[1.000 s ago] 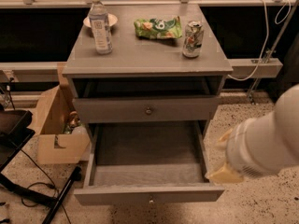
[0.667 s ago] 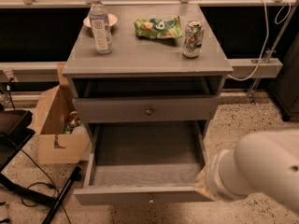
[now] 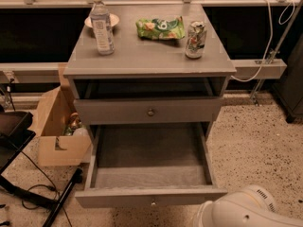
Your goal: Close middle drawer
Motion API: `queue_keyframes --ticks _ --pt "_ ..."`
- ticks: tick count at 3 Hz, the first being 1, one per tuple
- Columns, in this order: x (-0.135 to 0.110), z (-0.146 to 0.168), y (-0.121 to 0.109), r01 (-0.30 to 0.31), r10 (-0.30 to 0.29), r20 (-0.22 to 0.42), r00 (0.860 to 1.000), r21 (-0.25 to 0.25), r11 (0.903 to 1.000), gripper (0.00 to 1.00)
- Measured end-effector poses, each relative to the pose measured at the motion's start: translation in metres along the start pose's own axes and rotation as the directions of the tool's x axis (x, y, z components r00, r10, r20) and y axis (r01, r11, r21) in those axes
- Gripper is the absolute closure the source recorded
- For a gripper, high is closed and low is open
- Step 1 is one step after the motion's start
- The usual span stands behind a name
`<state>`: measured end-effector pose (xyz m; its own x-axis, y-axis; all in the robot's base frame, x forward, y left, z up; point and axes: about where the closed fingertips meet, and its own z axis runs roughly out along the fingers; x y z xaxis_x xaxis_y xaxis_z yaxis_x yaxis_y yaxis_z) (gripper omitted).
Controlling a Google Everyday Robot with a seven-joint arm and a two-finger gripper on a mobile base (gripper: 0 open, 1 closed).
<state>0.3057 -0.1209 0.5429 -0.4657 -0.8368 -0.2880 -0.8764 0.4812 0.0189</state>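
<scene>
- middle drawer [image 3: 150, 197] pulled far out, front just left of white arm [image 3: 246, 213]
- gripper out of view, past bottom-right edge; open or closed, can't tell
- top of the same cabinet holds bottle [image 3: 101, 25], snack bag [image 3: 160, 28], can [image 3: 195, 40]

This looks like a robot test area in an office-type building rather than a home: a lone grey cabinet [image 3: 142, 56] stands on speckled terrazzo floor [image 3: 251, 145], with a metal rail [image 3: 142, 4] just behind it. Left of the cabinet sit an open cardboard box [image 3: 54, 122] and black stand legs [image 3: 28, 195] with loose cables, and a white cable [image 3: 265, 37] hangs to its right. On the cabinet stand a water bottle [image 3: 102, 25], chip bag [image 3: 160, 28] and soda can [image 3: 195, 40], and a white robot arm [image 3: 241, 212] shows below its right front corner, the gripper out of view.
</scene>
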Motion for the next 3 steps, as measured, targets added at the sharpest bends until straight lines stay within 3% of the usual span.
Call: queue_keyframes --ticks 1,2,3 --pt "0.001 0.011 0.003 -0.036 0.036 0.020 0.999 0.002 0.9993 1.00" --pt "0.001 0.010 0.003 -0.034 0.034 0.018 0.999 0.002 0.9994 1.00" --pt "0.001 0.031 0.003 -0.048 0.048 0.013 0.999 -0.025 0.9985 1.00"
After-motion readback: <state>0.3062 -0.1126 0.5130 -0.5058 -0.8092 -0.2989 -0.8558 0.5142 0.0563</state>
